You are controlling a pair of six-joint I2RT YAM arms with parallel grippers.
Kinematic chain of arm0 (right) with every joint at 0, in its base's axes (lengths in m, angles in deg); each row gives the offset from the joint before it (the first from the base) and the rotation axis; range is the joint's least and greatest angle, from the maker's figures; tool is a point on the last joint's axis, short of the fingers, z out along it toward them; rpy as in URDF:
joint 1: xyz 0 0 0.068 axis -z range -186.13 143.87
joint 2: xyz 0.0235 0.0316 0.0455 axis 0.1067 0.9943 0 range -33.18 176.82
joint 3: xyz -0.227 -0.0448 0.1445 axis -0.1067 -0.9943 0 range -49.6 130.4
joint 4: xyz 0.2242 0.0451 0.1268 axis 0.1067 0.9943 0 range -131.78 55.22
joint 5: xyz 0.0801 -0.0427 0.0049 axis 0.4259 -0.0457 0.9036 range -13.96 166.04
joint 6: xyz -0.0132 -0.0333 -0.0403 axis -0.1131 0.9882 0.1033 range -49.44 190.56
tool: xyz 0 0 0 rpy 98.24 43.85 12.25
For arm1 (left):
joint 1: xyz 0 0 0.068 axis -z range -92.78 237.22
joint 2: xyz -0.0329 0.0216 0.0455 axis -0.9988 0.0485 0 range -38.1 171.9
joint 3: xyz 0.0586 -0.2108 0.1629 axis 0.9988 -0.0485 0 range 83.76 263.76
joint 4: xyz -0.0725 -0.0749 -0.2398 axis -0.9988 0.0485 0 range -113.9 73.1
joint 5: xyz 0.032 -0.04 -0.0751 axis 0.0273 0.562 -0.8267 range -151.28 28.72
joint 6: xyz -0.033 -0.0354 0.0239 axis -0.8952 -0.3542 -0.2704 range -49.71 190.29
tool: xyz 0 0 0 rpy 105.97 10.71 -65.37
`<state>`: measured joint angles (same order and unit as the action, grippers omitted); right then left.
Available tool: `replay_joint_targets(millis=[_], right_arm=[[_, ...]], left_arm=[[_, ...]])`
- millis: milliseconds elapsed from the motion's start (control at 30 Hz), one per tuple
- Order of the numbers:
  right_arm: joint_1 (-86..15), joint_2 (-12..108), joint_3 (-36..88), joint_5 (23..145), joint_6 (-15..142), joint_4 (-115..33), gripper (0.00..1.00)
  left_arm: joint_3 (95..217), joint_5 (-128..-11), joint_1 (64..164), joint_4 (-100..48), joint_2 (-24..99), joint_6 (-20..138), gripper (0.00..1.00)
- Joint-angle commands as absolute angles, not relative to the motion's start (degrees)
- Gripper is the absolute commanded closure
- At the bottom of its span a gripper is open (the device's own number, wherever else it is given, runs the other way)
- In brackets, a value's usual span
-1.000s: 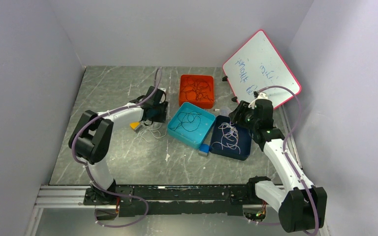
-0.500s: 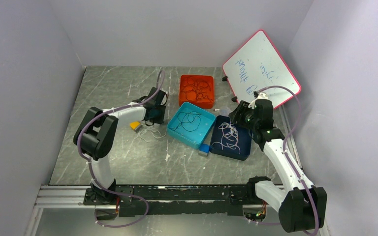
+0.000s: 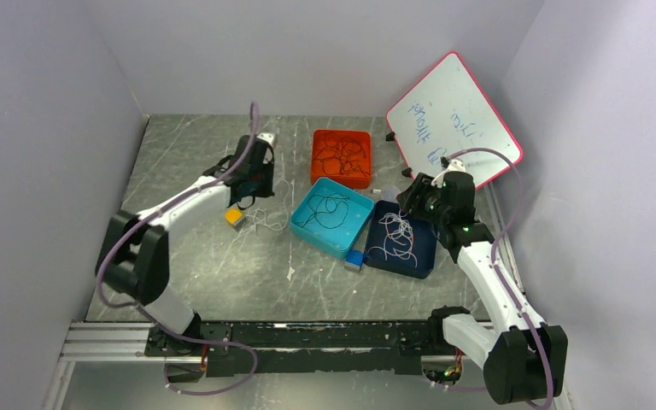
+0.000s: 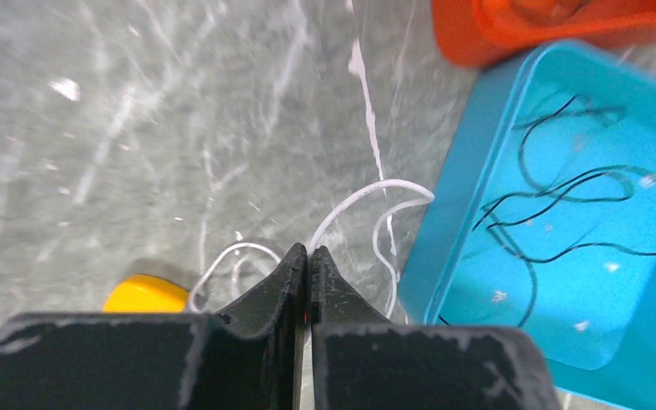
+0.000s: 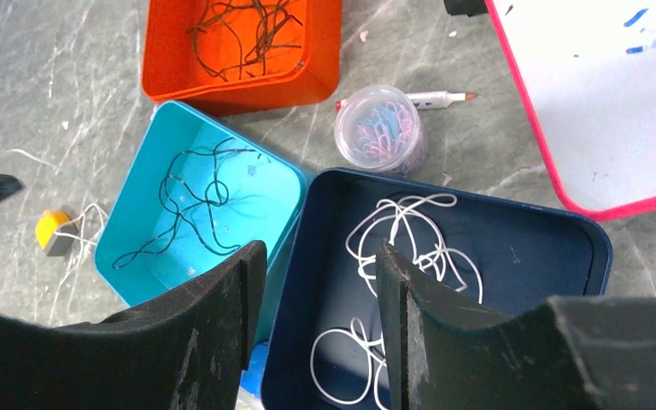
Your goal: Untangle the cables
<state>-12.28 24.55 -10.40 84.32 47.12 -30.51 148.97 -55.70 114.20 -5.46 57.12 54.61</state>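
Observation:
My left gripper (image 4: 307,249) is shut on a white cable (image 4: 367,195) whose loops trail over the table to a yellow block (image 4: 145,295). From above, the left gripper (image 3: 254,195) hangs left of the teal tray (image 3: 307,232). Black cable (image 4: 564,205) lies in that teal tray (image 4: 444,231). My right gripper (image 5: 320,252) is open with nothing between its fingers. It hovers over the far rim of the navy tray (image 5: 530,248), which holds white cables (image 5: 410,239). The orange tray (image 5: 248,85) holds dark cables (image 5: 239,34).
A red-framed whiteboard (image 3: 453,111) leans at the back right. A jar of paper clips (image 5: 380,128) and a marker (image 5: 440,98) lie between it and the trays. A small blue block (image 3: 354,259) sits at the teal tray's near corner. Walls close in on three sides.
The left gripper closed on the white cable, and the left arm lifted and swung back and to the left. The right arm stayed still.

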Motion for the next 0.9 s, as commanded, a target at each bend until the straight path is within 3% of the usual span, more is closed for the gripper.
replay_joint_targets(millis=[0,500,867], right_arm=[[-11.93,22.52,-9.47,84.39,46.87,-33.78,0.46],[-14.34,23.29,-8.65,90.79,43.76,-47.2,0.42],[-30.79,31.27,-3.68,85.0,44.77,-55.02,0.38]], left_arm=[[151.2,-53.15,112.53,-6.47,49.01,54.99,0.93],[159.36,-52.58,111.15,-5.63,35.68,60.18,0.93],[164.97,-53.12,111.1,-3.07,32.16,59.86,0.93]])
